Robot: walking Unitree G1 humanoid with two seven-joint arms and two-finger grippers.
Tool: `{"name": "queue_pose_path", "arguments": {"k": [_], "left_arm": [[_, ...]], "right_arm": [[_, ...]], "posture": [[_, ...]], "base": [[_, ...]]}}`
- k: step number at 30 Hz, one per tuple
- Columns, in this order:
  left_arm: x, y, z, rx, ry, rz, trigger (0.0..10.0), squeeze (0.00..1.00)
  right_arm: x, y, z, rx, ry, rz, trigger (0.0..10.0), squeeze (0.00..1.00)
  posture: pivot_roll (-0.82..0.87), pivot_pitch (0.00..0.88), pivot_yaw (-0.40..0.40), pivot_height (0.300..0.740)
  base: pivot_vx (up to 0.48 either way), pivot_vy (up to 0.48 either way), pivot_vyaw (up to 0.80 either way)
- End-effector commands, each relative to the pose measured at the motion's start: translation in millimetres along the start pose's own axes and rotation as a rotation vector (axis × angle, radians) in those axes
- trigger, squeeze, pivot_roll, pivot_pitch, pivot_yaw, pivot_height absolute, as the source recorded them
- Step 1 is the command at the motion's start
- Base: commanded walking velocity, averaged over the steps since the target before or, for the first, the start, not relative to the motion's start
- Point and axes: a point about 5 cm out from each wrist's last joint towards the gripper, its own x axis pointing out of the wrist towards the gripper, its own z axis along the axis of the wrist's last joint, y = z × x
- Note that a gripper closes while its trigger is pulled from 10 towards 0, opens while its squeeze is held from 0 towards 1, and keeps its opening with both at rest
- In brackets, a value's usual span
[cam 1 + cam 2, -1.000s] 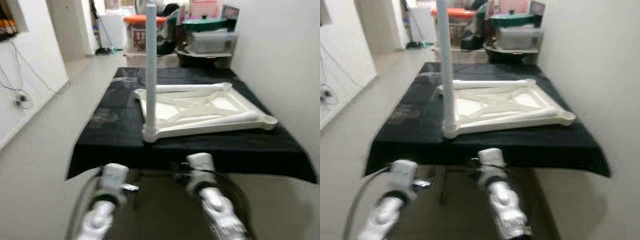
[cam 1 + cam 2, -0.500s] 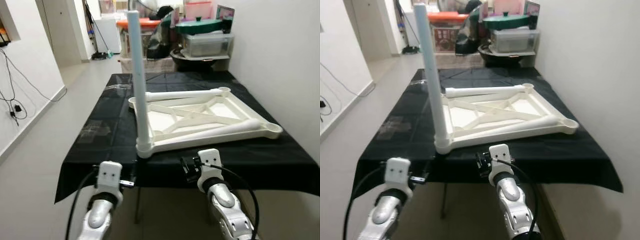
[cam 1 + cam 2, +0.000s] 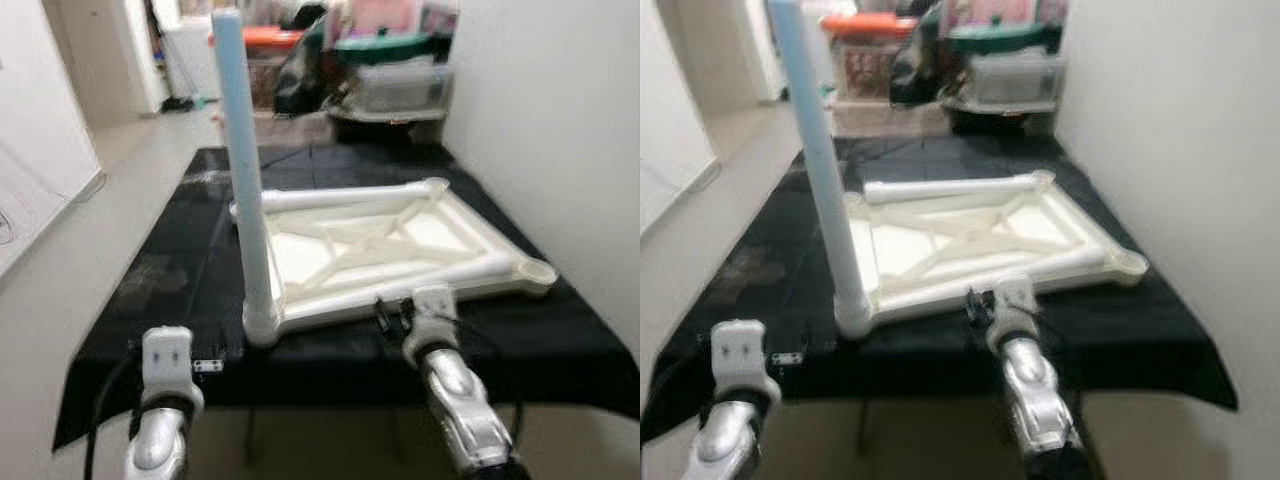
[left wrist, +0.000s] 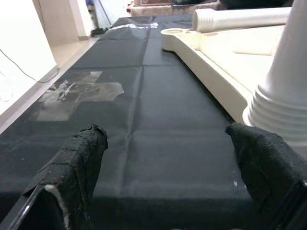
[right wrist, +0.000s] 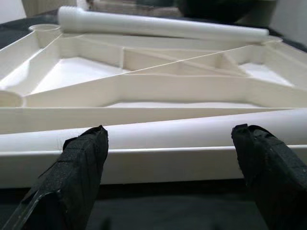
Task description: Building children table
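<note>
An upturned white plastic tabletop (image 3: 395, 250) lies on a table draped in black cloth (image 3: 190, 270). One white leg (image 3: 243, 190) stands upright, screwed into its near left corner. Two loose legs lie on the frame, one along the far edge (image 3: 340, 197) and one along the near edge (image 3: 445, 270). My right gripper (image 3: 405, 312) is open at the tabletop's near edge, its fingers (image 5: 81, 163) spread along the near side of the near leg (image 5: 158, 134). My left gripper (image 3: 170, 348) is open at the table's front edge, just left of the upright leg's threaded base (image 4: 283, 100), with only cloth between its fingers (image 4: 79, 158).
Stacked storage boxes and bins (image 3: 390, 75) crowd the table's far end. A white wall (image 3: 560, 130) runs close along the right side. Open floor (image 3: 90, 220) stretches to the left towards a doorway.
The camera has come closer to the table. Both arms have reached forward: the right gripper now sits at the tabletop's near edge and the left at the cloth's front edge.
</note>
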Motion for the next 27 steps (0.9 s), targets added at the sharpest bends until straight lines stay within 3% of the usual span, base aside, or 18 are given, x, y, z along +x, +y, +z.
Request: {"name": "queue_pose_path", "arguments": {"k": [1,6,15,27], "left_arm": [[-2.9,-9.3,-3,0.010,0.016,-0.050,10.0,0.00],[-5.9,-27.6,-3,0.016,0.021,-0.149,10.0,0.00],[-6.7,-37.1,-1,0.010,0.023,-0.224,10.0,0.00],[-8.9,-41.1,-2,0.011,0.030,-0.253,10.0,0.00]], "right_arm": [[2.0,-5.2,1,0.009,-0.006,-0.017,10.0,0.00],[6.7,-11.7,6,-0.002,-0.024,-0.039,10.0,0.00],[16.0,-18.6,16,-0.013,-0.044,-0.094,10.0,0.00],[19.2,-37.4,20,0.022,-0.050,-0.229,10.0,0.00]], "posture": [[0.01,0.000,-0.025,0.740],[0.00,0.000,-0.025,0.740],[0.01,0.000,-0.031,0.740],[0.01,0.000,-0.028,0.740]], "base": [[0.000,0.000,0.00],[0.000,0.000,0.22],[0.000,0.000,0.76],[0.000,0.000,0.00]]}}
